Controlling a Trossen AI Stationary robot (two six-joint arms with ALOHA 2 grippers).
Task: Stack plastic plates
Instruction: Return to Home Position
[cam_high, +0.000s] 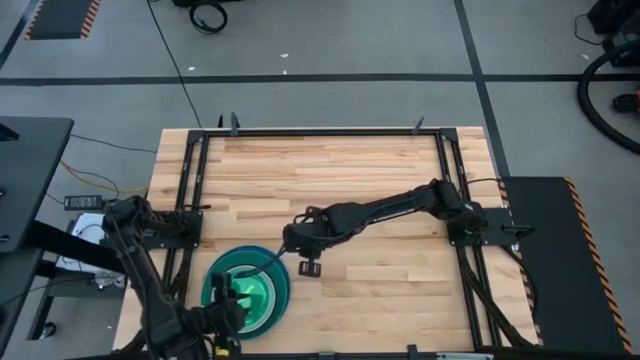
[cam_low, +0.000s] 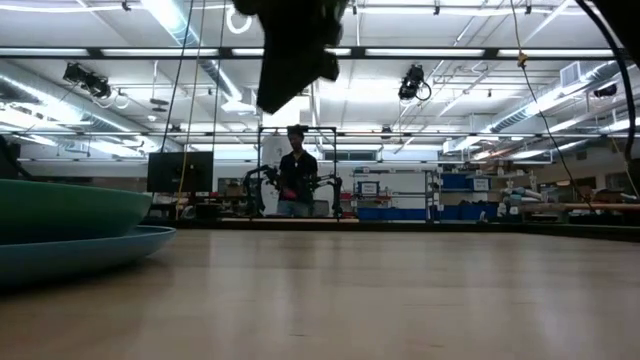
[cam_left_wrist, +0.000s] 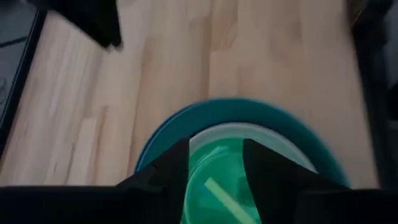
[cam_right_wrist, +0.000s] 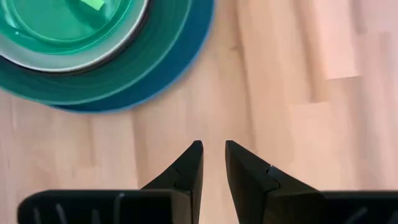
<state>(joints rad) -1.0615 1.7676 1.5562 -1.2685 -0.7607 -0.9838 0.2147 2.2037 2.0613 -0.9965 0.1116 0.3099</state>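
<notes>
The plastic plates sit in one stack (cam_high: 250, 290) near the table's near-left corner. The blue plate (cam_right_wrist: 186, 50) is at the bottom, with the teal plate (cam_right_wrist: 124, 74) on it, then a dark rim, the white plate (cam_right_wrist: 62, 59) and the translucent green-cyan small ones (cam_right_wrist: 56, 18). In the low view the stack (cam_low: 70, 230) shows at the left edge. My left gripper (cam_high: 228, 305) (cam_left_wrist: 214, 152) hovers open over the stack's near-left part with nothing between its fingers. My right gripper (cam_high: 307, 266) (cam_right_wrist: 213, 149) hangs just right of the stack, its fingers narrowly apart and empty.
A black metal frame (cam_high: 320, 132) runs along the table's far edge and down both sides. Bare wood (cam_high: 380, 290) lies to the right of the stack and toward the far edge. A person (cam_low: 297, 180) stands far off in the room behind the table.
</notes>
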